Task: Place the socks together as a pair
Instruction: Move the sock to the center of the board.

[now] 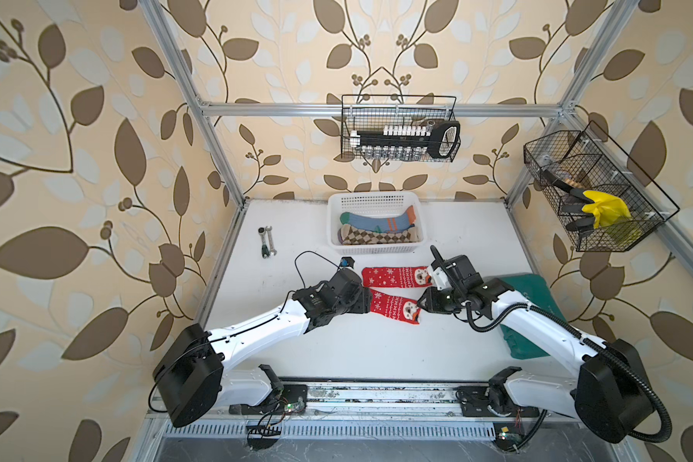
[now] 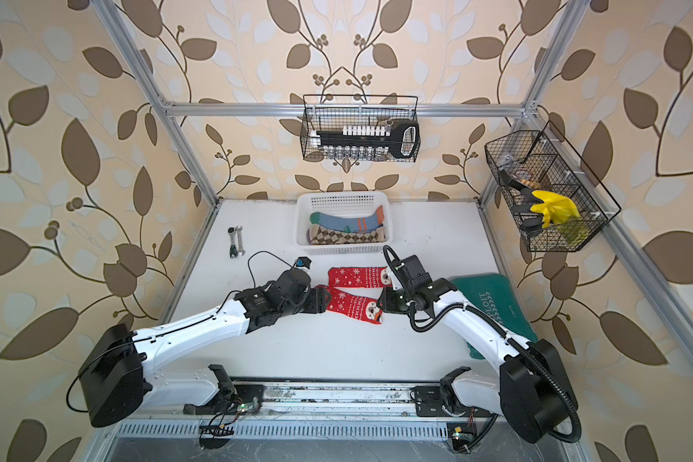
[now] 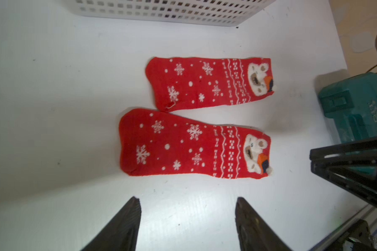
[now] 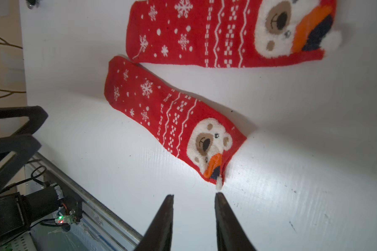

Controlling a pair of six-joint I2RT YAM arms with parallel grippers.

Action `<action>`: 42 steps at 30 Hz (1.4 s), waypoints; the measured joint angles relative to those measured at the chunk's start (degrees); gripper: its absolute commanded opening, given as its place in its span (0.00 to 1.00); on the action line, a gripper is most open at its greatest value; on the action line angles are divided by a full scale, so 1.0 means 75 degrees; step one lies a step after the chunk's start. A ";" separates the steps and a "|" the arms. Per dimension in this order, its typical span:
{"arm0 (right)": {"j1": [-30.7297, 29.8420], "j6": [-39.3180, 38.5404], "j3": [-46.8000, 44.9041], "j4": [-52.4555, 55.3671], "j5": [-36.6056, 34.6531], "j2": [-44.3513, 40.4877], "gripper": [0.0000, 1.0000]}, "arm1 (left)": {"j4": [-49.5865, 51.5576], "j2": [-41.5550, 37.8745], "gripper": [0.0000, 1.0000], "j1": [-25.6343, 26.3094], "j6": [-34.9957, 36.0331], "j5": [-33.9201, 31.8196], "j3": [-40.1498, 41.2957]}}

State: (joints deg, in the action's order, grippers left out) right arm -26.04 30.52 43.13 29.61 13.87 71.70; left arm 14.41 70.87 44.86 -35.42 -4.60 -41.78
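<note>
Two red Christmas socks lie flat on the white table, side by side. The far sock (image 1: 395, 277) (image 3: 205, 83) (image 4: 216, 32) and the near sock (image 1: 393, 306) (image 3: 189, 145) (image 4: 168, 117) touch at their plain ends and spread apart at the bear-face ends. My left gripper (image 3: 187, 200) (image 1: 367, 298) stands open and empty just short of the near sock's plain end. My right gripper (image 4: 194, 195) (image 1: 421, 303) is open a little, with nothing between its fingers. Its fingertips (image 4: 218, 195) are still well above the white pompom of the near sock.
A white basket (image 1: 373, 250) behind the socks holds blue-grey socks (image 1: 377, 221) and brown argyle socks (image 1: 377, 237). A dark green plastic case (image 1: 537, 304) lies under the right arm. Wrenches (image 1: 267, 240) and a small black-blue object (image 1: 347, 263) lie at the left.
</note>
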 measured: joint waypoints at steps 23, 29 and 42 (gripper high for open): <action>-0.0615 0.1023 -0.0635 -0.1387 -0.1037 0.1419 0.07 | -0.0189 -0.0807 0.69 -0.1049 0.0519 0.0592 0.1606; -0.0350 0.0775 -0.0592 -0.1233 -0.1259 0.1536 0.00 | -0.0204 -0.0833 0.69 -0.1201 0.0533 0.0650 0.1614; 0.0577 -0.0574 0.0758 -0.0391 -0.1918 0.2535 0.01 | -0.0271 -0.0618 0.69 -0.1513 0.0589 0.0833 0.1556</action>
State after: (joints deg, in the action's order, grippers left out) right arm -21.71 26.22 48.82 26.68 -0.51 90.72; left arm 12.38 66.24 33.52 -31.00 1.65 -30.11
